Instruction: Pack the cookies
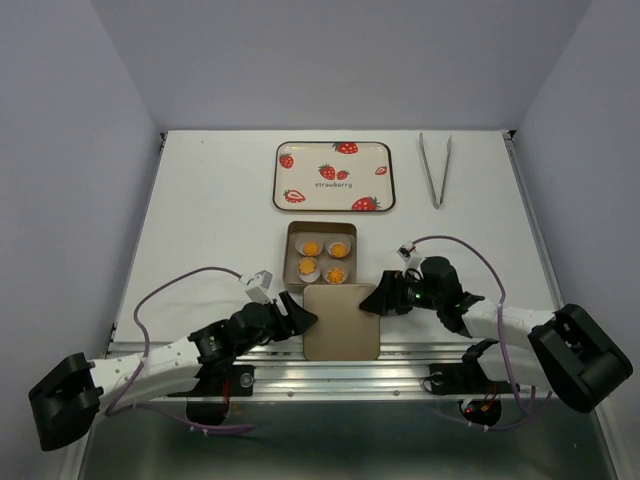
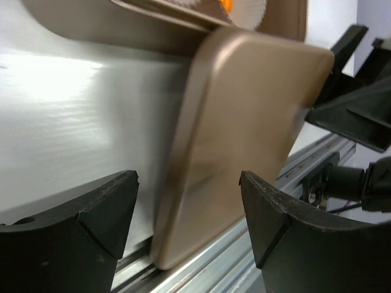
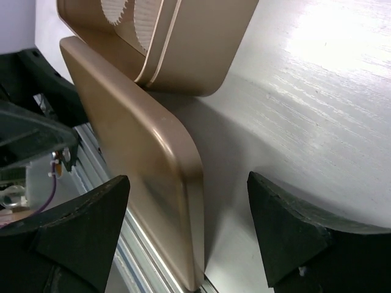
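Several orange-yellow cookies (image 1: 323,257) sit in white paper cups inside a square gold tin (image 1: 291,248) at the table's middle. A flat gold lid (image 1: 341,322) lies just in front of the tin, its near edge at the metal rail. My left gripper (image 1: 303,314) is open at the lid's left edge; the lid (image 2: 244,140) lies between and beyond its fingers. My right gripper (image 1: 376,299) is open at the lid's right edge; the lid's edge (image 3: 165,183) lies between its fingers. A bit of orange cookie (image 2: 226,5) shows at the top of the left wrist view.
A white tray with printed strawberries (image 1: 334,176) lies at the back centre. Metal tongs (image 1: 435,168) lie at the back right. A metal rail (image 1: 420,358) runs along the table's near edge. A fluted paper cup (image 3: 131,24) shows in the tin.
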`<act>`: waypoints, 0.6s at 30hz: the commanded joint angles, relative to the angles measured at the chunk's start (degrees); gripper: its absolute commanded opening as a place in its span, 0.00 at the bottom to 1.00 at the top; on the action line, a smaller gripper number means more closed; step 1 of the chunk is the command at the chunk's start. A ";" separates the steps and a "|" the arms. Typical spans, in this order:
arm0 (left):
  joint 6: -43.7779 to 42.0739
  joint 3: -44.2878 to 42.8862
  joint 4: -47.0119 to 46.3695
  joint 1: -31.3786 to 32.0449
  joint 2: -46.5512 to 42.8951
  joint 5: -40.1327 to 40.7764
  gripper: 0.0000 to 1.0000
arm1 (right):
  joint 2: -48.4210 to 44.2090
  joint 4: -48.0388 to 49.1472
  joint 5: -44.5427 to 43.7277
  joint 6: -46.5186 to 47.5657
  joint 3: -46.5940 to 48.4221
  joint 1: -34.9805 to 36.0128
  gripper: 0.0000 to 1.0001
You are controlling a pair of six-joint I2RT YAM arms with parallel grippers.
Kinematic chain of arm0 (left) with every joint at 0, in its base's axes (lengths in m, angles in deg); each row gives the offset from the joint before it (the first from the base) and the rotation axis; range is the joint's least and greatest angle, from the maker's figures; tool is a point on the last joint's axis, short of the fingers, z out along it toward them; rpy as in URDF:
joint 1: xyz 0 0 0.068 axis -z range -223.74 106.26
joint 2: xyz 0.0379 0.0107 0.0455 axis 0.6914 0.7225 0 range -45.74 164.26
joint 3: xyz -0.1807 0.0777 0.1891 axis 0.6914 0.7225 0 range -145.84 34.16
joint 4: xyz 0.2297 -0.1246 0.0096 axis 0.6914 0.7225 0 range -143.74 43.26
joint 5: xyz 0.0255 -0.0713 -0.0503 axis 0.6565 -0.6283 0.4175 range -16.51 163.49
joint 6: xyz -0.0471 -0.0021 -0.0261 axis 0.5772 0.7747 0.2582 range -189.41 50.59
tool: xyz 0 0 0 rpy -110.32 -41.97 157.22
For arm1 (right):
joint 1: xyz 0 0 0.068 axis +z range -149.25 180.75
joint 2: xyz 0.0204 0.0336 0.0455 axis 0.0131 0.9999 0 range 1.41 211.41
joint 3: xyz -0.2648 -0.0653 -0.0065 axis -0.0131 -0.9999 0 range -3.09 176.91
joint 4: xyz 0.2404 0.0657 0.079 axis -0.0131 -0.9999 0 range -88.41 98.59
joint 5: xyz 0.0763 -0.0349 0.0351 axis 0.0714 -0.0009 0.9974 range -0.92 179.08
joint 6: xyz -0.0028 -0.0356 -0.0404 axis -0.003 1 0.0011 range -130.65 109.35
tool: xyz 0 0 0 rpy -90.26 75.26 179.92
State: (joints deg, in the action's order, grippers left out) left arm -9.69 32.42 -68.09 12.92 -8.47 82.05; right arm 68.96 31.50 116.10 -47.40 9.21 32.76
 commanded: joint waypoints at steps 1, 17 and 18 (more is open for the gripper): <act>3.55 4.99 -6.21 5.82 4.38 7.52 0.79 | 1.18 3.18 -1.19 -1.56 -2.54 0.60 0.80; 4.08 6.83 -13.42 9.34 7.90 14.29 0.47 | -1.02 8.54 2.15 -5.34 -5.79 0.60 0.31; 3.91 6.84 -13.51 9.34 6.77 14.38 0.46 | -1.10 9.24 2.50 -5.61 -5.79 0.60 0.31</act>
State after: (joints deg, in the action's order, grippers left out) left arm -5.51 32.22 -76.13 21.91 1.04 93.26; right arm 67.78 39.31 118.07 -52.10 4.73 32.98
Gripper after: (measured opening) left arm 0.489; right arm 0.380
